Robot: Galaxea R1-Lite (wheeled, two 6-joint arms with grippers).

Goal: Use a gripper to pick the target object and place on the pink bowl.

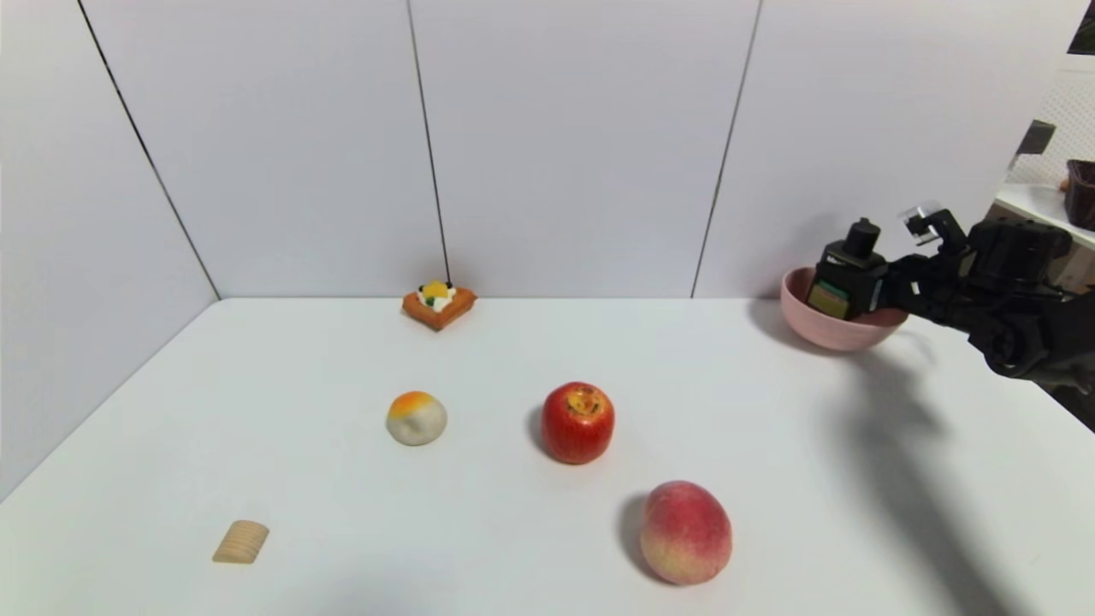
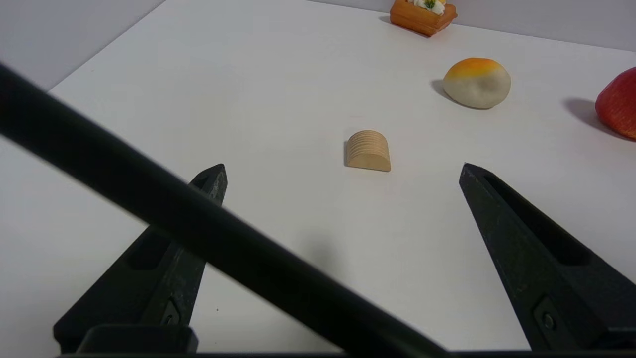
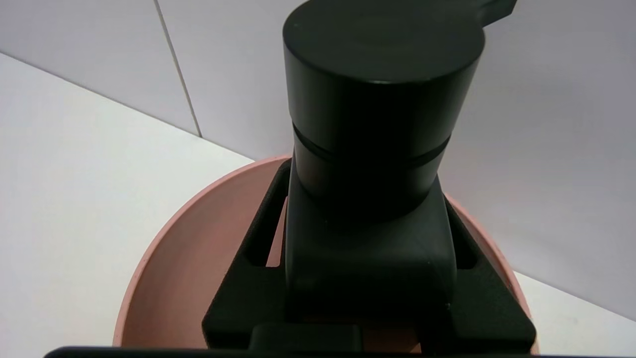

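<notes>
Right gripper (image 3: 367,199) has the black pump bottle (image 3: 370,238) in the pink bowl (image 3: 198,278)

So yeah, its fingers are pinching the bottle from both sides, set just about as wide as the body, pump head sticking up above the bowl's rim. Left gripper (image 2: 338,171) is parked well apart from the bowl, over the robot's left part of the table (image 2: 278,99), fingers spread wide around nothing.

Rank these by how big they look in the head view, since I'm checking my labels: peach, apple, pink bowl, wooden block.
1. Pink bowl
2. Peach
3. Apple
4. Wooden block
</notes>
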